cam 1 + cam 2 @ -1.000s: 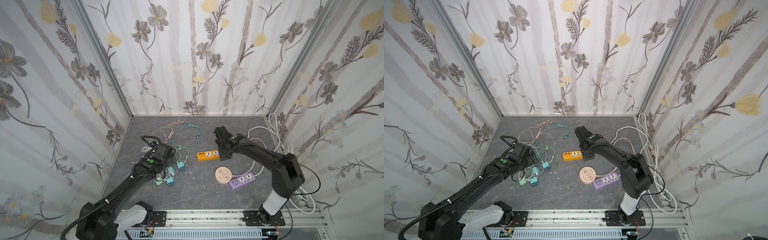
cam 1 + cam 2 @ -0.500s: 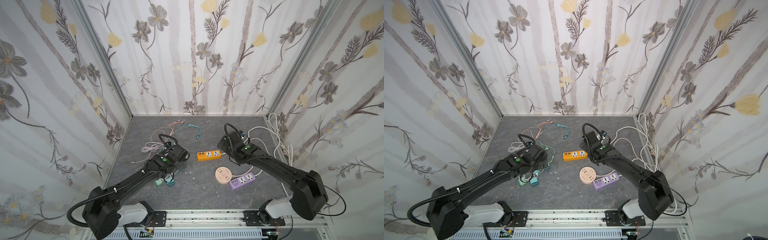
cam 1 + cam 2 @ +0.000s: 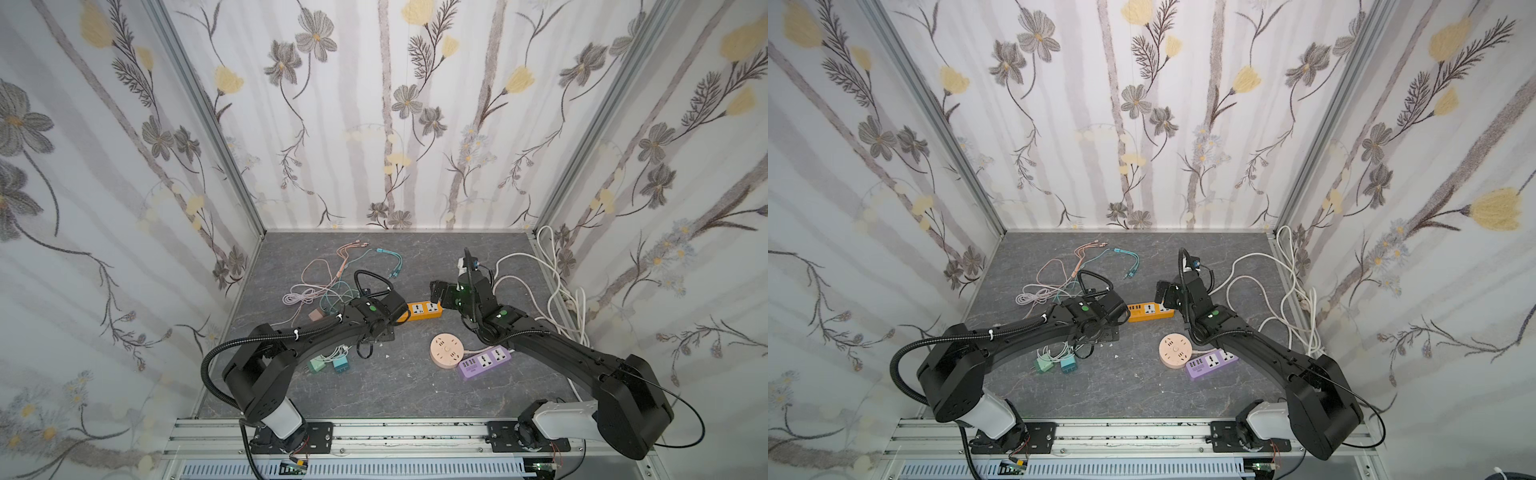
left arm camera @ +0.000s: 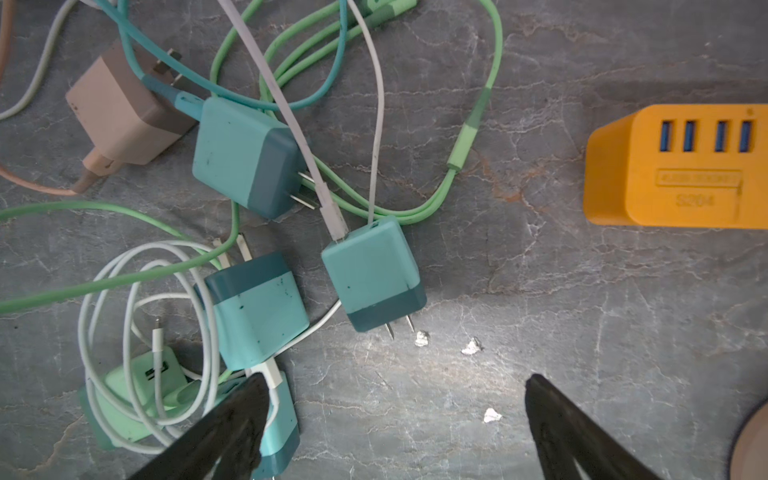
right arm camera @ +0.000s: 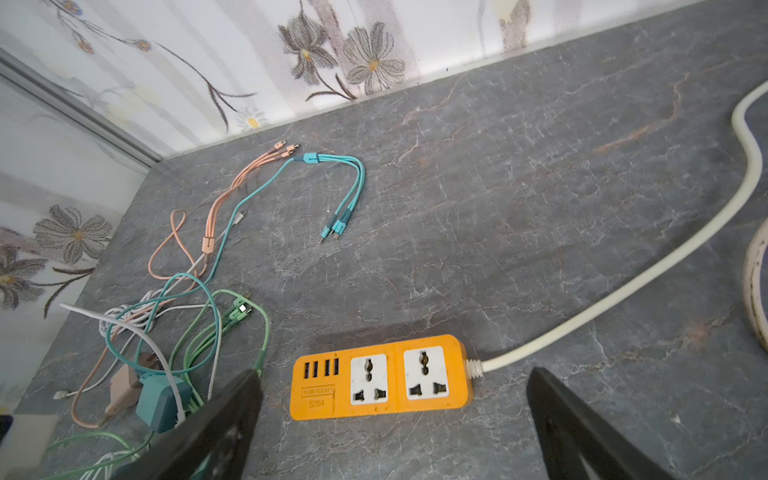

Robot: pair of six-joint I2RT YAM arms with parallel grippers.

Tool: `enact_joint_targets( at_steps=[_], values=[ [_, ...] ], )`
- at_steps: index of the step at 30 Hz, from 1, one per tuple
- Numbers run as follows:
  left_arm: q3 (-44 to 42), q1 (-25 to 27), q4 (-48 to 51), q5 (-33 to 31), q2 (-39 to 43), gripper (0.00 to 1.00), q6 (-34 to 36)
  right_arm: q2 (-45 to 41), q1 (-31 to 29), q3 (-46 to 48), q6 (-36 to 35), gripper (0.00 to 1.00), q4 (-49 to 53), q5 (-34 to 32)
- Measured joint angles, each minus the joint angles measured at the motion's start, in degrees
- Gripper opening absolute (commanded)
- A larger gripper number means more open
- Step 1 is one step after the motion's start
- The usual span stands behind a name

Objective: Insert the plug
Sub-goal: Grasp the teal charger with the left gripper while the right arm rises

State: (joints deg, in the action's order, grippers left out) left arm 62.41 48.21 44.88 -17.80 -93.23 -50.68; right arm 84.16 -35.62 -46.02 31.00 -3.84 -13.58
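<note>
Quick rundown of what's seen here. The left pincer [image 4: 395, 386] is spread wide and nothing is gripped; only bare grey bench [image 4: 540, 291] and a few white crumbs [image 4: 471, 345] are framed in the gap. One finger [image 4: 232, 415] is overlapped in the wrist view by a looped white cable [image 4: 124, 291] and another teal charger [image 4: 282, 419], but whether contact is made there can't be told.

The teal plug [image 4: 374, 274] is laid on its side just ahead of that pincer, untouched, with its two prongs pointed toward the gap and a whitish lead stuck into its far end. It's bunched in with several other chargers and tangled green and white leads.

The right pincer [image 5: 395, 376] is also opened wide and empty. The orange power strip [image 5: 382, 378] is framed between its fingers, flat on the bench, and no contact with it can be made out. Both big sockets on it are left unfilled.

In both top views the strip [image 3: 424, 309] is found mid-bench between the two wrists, with a round pink socket [image 3: 446, 351] and a purple strip [image 3: 484, 361] placed lower right of it.
</note>
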Motion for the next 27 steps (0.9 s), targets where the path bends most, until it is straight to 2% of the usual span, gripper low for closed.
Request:
enact_joint_targets(
  at_steps=[6,13,20,27],
  values=[
    [0.0,-2.5,-0.7,1.2,-3.8,0.79,-3.3,-1.9,0.0,2.8,-6.2,0.99,-5.1,-0.3],
    [-1.1,-7.0,-4.5,4.6,-5.8,0.73,-4.5,-2.8,0.0,4.0,-10.3,0.99,-6.3,-0.5],
    [-0.4,-10.5,-6.4,6.1,-8.0,0.72,-2.6,-2.4,0.0,3.8,-10.6,0.99,-6.8,-0.5],
    [0.0,-12.2,-7.2,6.4,-9.2,0.66,-0.2,-1.3,0.0,3.6,-10.5,0.99,-8.8,-0.2]
  ],
)
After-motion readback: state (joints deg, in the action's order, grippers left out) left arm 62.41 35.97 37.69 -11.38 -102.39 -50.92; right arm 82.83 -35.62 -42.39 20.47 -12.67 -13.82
